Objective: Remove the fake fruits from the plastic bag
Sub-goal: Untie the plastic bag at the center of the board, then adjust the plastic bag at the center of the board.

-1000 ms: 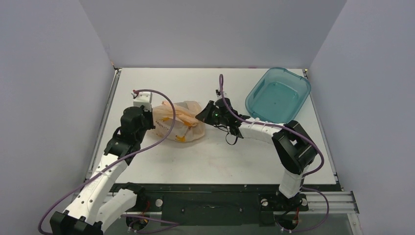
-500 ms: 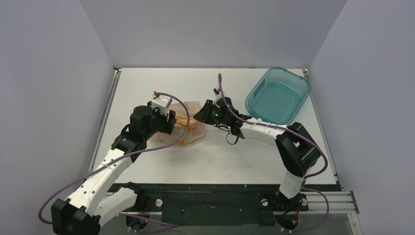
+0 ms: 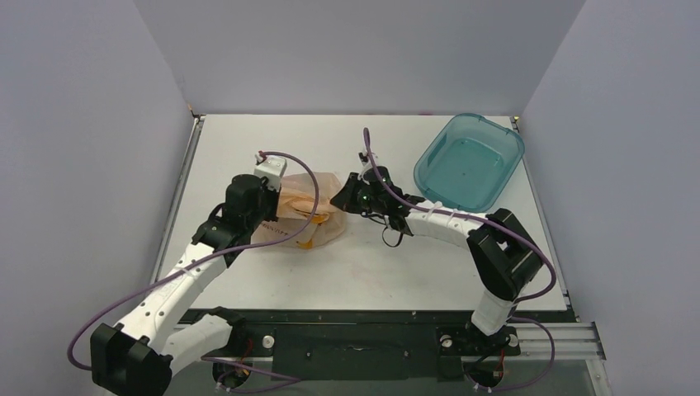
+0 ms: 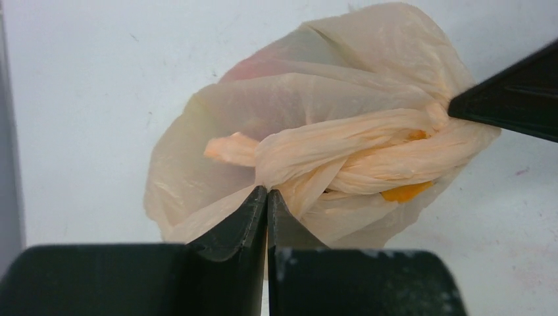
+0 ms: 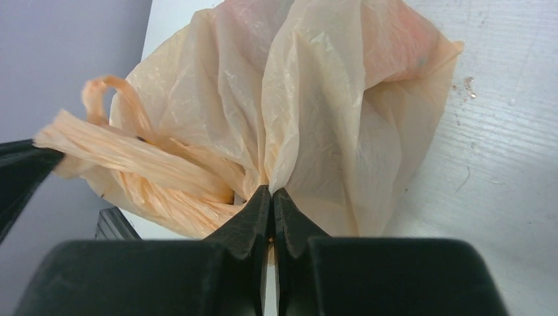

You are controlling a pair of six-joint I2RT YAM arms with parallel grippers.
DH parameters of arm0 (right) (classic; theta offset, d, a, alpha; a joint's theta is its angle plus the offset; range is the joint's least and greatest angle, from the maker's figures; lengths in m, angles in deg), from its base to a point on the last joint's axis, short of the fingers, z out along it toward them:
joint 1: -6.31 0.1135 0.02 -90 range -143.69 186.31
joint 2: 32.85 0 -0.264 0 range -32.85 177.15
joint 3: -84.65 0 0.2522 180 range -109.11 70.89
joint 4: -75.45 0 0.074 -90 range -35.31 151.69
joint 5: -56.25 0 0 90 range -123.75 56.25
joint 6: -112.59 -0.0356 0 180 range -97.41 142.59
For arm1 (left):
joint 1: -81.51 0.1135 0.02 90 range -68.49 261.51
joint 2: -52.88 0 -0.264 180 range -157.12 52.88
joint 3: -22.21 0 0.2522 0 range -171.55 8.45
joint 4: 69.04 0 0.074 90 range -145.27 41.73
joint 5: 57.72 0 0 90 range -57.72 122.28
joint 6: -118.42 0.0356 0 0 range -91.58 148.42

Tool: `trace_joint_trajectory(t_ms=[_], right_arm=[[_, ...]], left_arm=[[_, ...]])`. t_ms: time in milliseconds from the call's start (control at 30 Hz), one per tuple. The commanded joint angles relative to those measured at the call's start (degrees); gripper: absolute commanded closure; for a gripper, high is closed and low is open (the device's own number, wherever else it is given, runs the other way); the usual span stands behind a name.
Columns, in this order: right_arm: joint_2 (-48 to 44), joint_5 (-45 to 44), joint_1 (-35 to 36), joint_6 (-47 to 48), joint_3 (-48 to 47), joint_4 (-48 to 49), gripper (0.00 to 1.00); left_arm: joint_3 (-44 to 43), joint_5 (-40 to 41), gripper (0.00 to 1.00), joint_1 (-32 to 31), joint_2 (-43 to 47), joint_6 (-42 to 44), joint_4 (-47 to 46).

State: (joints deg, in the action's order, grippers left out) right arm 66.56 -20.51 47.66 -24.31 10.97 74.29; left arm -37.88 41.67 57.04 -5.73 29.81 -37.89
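The pale-orange plastic bag (image 3: 307, 213) lies on the white table between my two arms. My left gripper (image 3: 266, 211) is shut on the bag's left side; in the left wrist view (image 4: 267, 192) its jaws pinch the plastic just below the twisted handles (image 4: 355, 148). My right gripper (image 3: 337, 198) is shut on the bag's right side; in the right wrist view (image 5: 271, 191) its jaws pinch a fold of the bag (image 5: 316, 112). The fake fruits are hidden inside; only faint pinkish tints show through the plastic (image 4: 253, 66).
A teal translucent tub (image 3: 469, 160) stands at the back right of the table (image 3: 347, 272). Grey walls enclose the table on the left, back and right.
My left arm swung right from the bag's left edge onto the bag and closed on it. The bag has sagged a little towards the front. The right gripper stayed nearly put.
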Motion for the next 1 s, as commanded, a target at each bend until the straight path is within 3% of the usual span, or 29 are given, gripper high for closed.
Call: trace_joint_trajectory(t_ms=[0,133,267,433,700,867,967], right_arm=[[-4.68,-3.61,-0.6,2.02,1.62,-1.61,1.0],[-4.72,0.04,-2.85,-1.19,5.11,2.01,1.0],[-3.79,4.98,-4.06,-4.15,6.87,7.21,0.99],[-5.41,4.05,-3.46,-0.97,6.66,4.18,0.83],[-13.79,-5.75,-0.88,10.89,3.07,-7.78,0.5],[-17.61,-14.68,5.55,21.6,-1.79,-15.22,0.39],[-16.89,-17.71,8.51,24.85,-6.11,-16.75,0.38]], left_arm=[[-0.78,11.34,1.0,-0.23,4.16,-1.02,-2.38],[0.27,20.48,1.0,-0.23,7.52,-2.94,-3.22],[3.17,16.5,1.0,-0.31,12.36,-2.04,-6.44],[4.14,12.97,1.0,-1.0,14.7,-1.72,-7.61],[4.05,12.5,1.0,-1.33,15.14,-0.35,-7.54],[4.08,12.4,1.0,-1.46,15.53,-0.02,-7.74],[4.11,12.45,1.0,-1.5,15.81,0.04,-7.72]])
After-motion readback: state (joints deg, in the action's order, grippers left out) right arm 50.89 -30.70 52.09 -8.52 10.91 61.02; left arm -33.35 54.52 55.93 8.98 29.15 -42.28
